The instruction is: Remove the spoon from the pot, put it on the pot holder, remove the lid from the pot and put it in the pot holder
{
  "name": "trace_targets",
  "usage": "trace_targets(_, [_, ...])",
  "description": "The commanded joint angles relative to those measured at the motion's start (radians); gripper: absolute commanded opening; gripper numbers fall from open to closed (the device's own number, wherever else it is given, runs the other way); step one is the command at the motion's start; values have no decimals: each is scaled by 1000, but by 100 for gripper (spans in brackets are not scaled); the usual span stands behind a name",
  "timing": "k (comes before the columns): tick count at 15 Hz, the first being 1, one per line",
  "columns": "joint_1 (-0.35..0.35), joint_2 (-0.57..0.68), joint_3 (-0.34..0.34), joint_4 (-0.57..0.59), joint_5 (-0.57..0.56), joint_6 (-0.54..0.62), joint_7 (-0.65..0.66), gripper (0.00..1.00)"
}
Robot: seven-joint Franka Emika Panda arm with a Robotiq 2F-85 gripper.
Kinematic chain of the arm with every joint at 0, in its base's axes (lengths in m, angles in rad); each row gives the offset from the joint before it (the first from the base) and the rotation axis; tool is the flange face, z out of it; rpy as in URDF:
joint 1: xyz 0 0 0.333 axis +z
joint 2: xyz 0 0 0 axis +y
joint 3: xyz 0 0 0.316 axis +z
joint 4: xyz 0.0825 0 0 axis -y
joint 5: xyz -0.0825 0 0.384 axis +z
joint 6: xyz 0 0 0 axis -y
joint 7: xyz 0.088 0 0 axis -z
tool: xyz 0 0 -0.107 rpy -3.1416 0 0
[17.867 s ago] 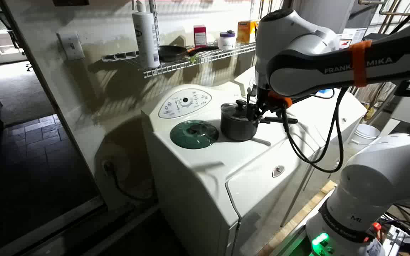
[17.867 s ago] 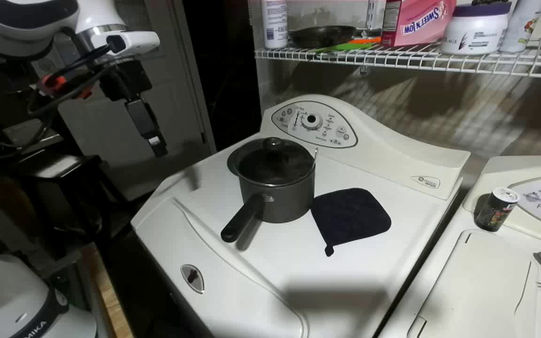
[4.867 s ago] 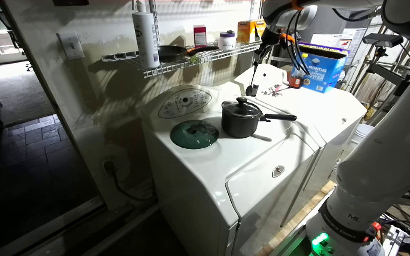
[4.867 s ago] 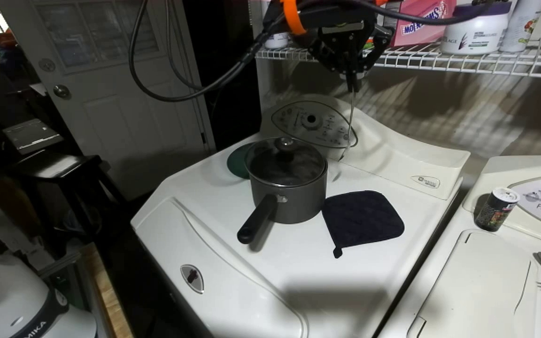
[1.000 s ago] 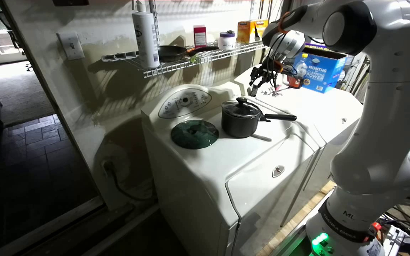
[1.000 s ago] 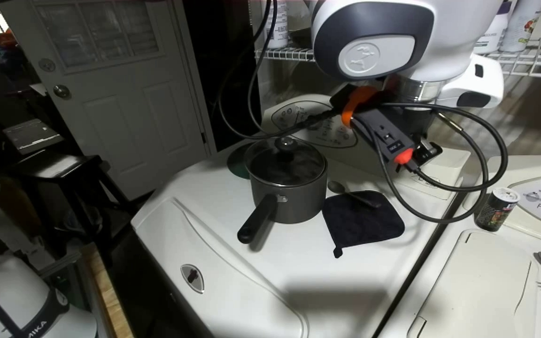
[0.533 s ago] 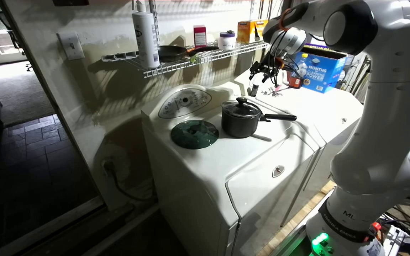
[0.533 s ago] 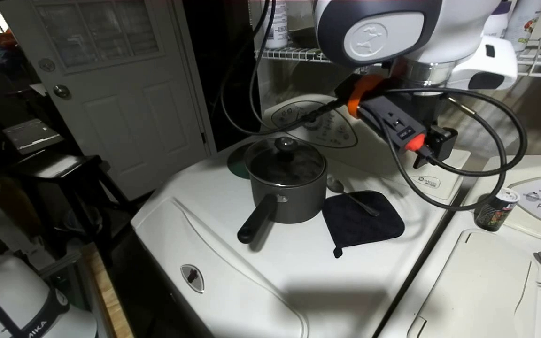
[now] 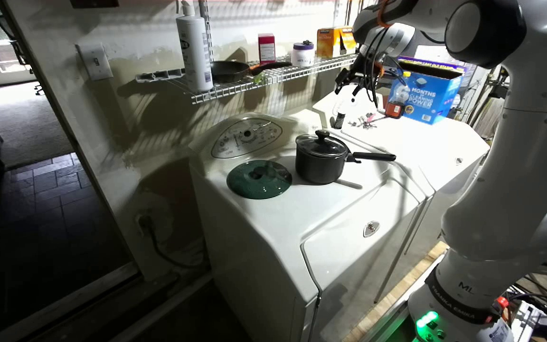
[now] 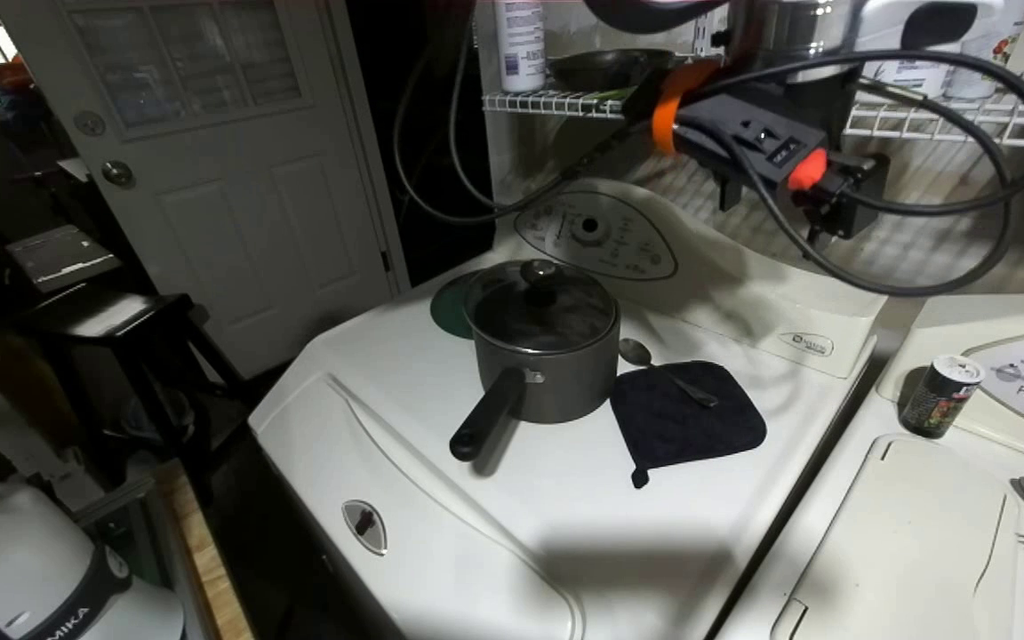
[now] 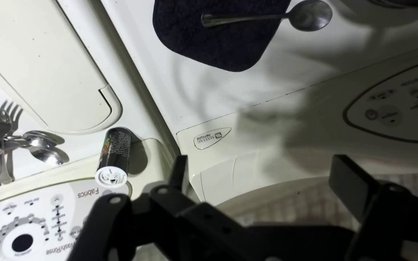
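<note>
The dark grey pot (image 10: 548,388) stands on the white machine in both exterior views (image 9: 318,168), its glass lid (image 10: 556,311) on top. The dark pot holder (image 10: 690,427) lies flat beside it; it also shows in the wrist view (image 11: 227,50). The metal spoon (image 10: 635,352) lies with its handle on the pot holder and its bowl beyond the edge, near the pot; the wrist view shows this too (image 11: 310,16). My gripper (image 11: 259,174) is open and empty, raised above the machine's back panel in both exterior views (image 9: 349,85). The pot hides the pot holder in an exterior view.
A green disc (image 9: 259,180) lies beside the pot. A wire shelf (image 9: 273,73) with a pan and bottles hangs behind. A black shaker can (image 10: 939,397) and cutlery (image 11: 0,127) are on the neighbouring machine, with a blue box (image 9: 428,97).
The spoon stood in the pot, then hung from my gripper, and now lies on the pot holder, released. The pot shifted slightly. My gripper has risen away from the spoon in the last second.
</note>
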Motion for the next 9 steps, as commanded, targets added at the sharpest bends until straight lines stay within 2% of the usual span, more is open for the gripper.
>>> trace_targets(1, [44,-119,-5,-99,-106,13,53,100])
trace_targets(4, [87,-206,-3,-177,-208,18,88,100])
trace_targets(9, [161,-318,18,-311,-332,-44,124,100])
